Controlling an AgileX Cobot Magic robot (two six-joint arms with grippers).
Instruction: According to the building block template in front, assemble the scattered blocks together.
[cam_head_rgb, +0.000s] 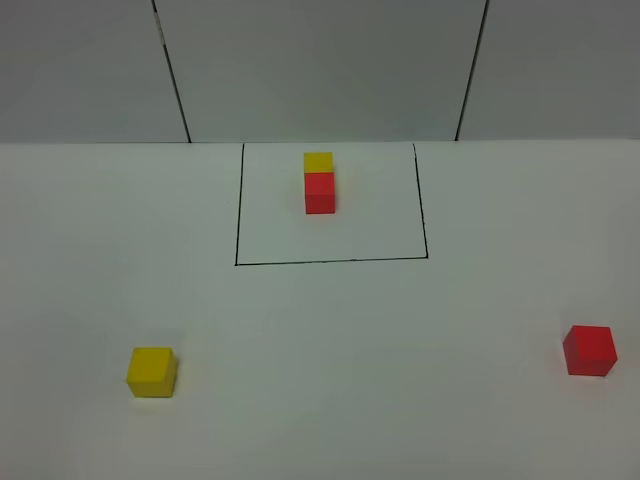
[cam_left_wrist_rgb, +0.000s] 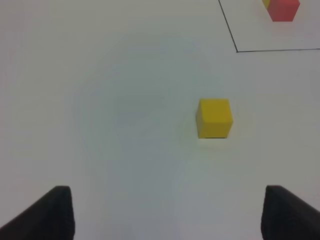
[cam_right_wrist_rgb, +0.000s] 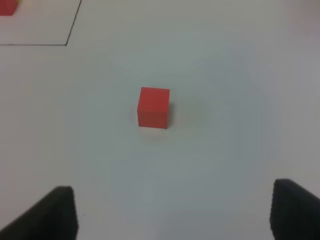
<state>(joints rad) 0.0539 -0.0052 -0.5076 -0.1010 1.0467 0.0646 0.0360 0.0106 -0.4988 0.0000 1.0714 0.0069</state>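
Left gripper (cam_left_wrist_rgb: 170, 214): being held spread, empty, apart from yellow cube (cam_left_wrist_rgb: 214, 118).
Right gripper (cam_right_wrist_rgb: 175, 214): being held spread, empty, apart from red cube (cam_right_wrist_rgb: 153, 107).

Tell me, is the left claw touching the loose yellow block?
Apart. The left wrist view shows the left claw open and well short of the yellow block, with a strip of white table between them.

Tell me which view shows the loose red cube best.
Right wrist: the loose red cube sits near centre, large, top and front face clear. Exterior high shows it small by the right edge. Left wrist misses it; the red there belongs to the framed pair.
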